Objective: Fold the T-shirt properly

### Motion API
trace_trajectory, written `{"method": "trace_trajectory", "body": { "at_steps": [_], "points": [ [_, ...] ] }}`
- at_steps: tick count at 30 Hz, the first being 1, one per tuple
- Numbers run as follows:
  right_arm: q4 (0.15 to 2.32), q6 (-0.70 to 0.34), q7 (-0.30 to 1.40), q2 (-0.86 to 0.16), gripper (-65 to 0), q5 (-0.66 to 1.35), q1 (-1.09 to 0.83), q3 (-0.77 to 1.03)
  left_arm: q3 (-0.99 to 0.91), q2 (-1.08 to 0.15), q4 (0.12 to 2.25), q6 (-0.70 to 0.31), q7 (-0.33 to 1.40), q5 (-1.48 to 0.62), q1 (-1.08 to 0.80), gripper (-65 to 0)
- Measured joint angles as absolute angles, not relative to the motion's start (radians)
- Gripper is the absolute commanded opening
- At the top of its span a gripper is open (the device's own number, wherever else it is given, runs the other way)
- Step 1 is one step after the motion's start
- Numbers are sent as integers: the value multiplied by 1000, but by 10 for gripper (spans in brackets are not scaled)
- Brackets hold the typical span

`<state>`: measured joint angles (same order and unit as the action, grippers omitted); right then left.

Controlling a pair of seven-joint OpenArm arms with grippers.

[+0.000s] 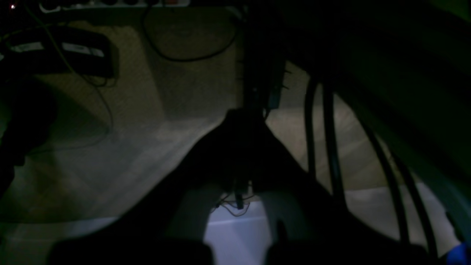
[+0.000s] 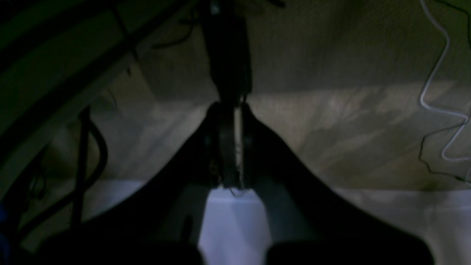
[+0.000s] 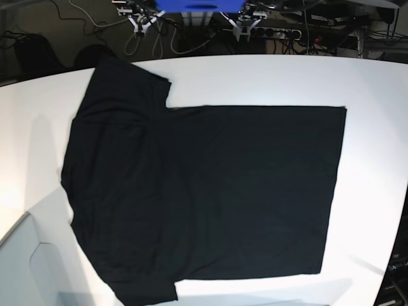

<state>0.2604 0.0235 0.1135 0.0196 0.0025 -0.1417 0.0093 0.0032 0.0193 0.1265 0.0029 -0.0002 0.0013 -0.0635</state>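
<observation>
Black T-shirt spread flat, plain side up, on white table. Soft, light, floppy; best pinched at sleeve or hem corners. Both grippers closed, holding nothing.

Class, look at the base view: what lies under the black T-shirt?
The T-shirt lies spread flat on the white table, bare around its edges. Whatever sits beneath the cloth, including its underside, is covered and cannot be seen.

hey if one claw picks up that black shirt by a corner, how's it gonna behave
Probably floppy: the shirt lies flat on the table with soft wrinkles near the sleeves, so a lifted corner would likely drape and drag the rest. It looks thin, so likely light. It is wide, so one grip would probably bunch it.
</observation>
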Motion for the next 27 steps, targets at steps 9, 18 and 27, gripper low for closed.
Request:
{"method": "trace_trajectory", "body": {
  "at_steps": [9, 18, 27],
  "points": [
    [302, 23, 180, 7, -650, 1, -149, 4, 3, 14, 137, 3, -1, 0, -81, -646],
    [314, 23, 173, -48, -650, 1, -191, 3, -4, -5, 144, -4, -10, -4, -99, -646],
    [741, 9, 196, -102, -650, -5, -466, 1, -1, -62, 466, 6, -54, -5, -353, -648]
  ]
}}
